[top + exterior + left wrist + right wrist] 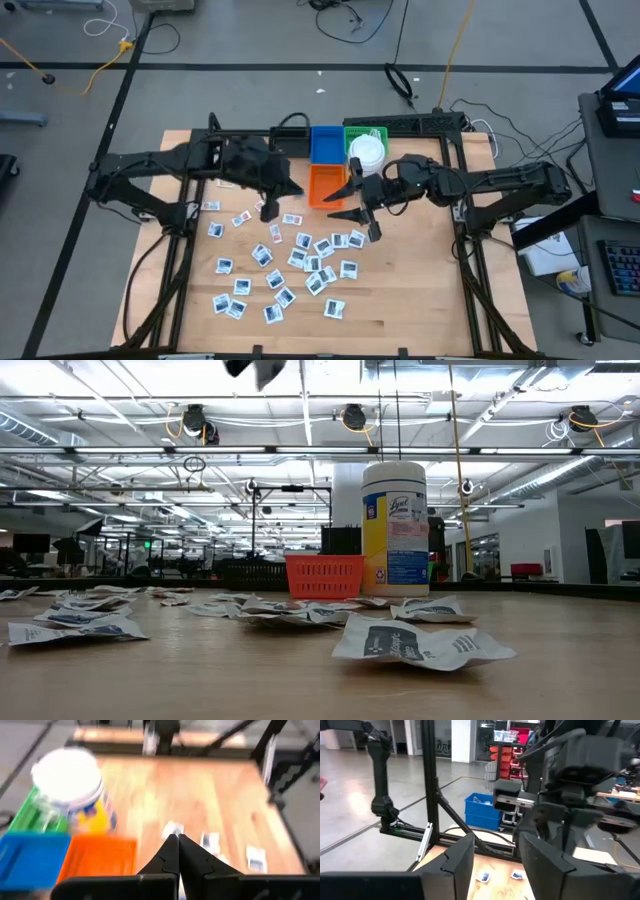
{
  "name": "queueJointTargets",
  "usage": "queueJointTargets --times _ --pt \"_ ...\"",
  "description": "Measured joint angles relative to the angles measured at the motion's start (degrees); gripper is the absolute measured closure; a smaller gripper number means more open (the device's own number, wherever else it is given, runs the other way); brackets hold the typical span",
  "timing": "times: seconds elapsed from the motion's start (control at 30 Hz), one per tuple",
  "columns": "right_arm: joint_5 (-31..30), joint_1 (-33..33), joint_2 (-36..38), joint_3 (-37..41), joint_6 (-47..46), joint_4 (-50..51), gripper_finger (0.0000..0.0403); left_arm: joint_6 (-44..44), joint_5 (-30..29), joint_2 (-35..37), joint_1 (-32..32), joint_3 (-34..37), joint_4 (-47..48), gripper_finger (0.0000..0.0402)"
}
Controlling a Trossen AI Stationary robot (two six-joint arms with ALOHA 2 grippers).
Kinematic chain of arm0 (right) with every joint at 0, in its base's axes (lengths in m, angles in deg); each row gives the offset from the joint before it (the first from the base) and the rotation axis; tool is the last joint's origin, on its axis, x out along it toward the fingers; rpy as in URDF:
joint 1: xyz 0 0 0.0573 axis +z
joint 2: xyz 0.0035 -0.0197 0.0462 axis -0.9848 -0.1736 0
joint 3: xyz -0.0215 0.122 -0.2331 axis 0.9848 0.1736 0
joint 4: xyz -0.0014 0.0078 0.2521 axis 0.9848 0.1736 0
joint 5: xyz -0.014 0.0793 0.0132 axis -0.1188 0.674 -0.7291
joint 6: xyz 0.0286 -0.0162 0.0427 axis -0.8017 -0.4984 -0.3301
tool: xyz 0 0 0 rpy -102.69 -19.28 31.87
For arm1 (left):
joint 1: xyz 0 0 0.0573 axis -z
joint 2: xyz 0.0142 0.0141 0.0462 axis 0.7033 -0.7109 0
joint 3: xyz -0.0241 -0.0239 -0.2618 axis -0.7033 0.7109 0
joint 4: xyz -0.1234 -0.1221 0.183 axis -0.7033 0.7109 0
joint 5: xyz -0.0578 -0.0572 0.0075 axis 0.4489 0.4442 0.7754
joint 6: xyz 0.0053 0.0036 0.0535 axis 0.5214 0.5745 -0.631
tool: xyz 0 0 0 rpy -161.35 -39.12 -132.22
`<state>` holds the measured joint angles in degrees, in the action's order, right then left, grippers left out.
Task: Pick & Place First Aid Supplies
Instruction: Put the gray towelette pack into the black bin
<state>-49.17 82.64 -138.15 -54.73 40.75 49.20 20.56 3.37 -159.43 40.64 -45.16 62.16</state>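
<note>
Overhead, the first aid supplies (285, 262) lie scattered across the wooden table (420, 300), small white packets spread between the two arms and toward the near edge. The left gripper (268, 207) hangs above the packets' far-left fringe, fingers pressed together; whether anything thin is pinched between them is hard to make out, perhaps nothing. The right gripper (357, 203) sits beside the orange bin (326, 184), fingers parted, empty. A white-lidded wipes canister (367, 150) partly hides the green bin (357, 132); the blue bin (325, 144) sits alongside.
</note>
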Motion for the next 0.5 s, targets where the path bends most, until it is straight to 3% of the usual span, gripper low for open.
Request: queueJointTargets --times 0.3,0.5 --pt "0.15 0.11 0.3 0.0 -0.18 -0.05 0.0244 -1.99 0.18 -4.12 -3.18 -1.62 22.82 0.0401" --pt "0.23 0.09 0.3 0.0 -0.22 -0.29 0.0247 -9.14 -1.3 -10.0 -2.95 -1.62 34.17 0.0401"
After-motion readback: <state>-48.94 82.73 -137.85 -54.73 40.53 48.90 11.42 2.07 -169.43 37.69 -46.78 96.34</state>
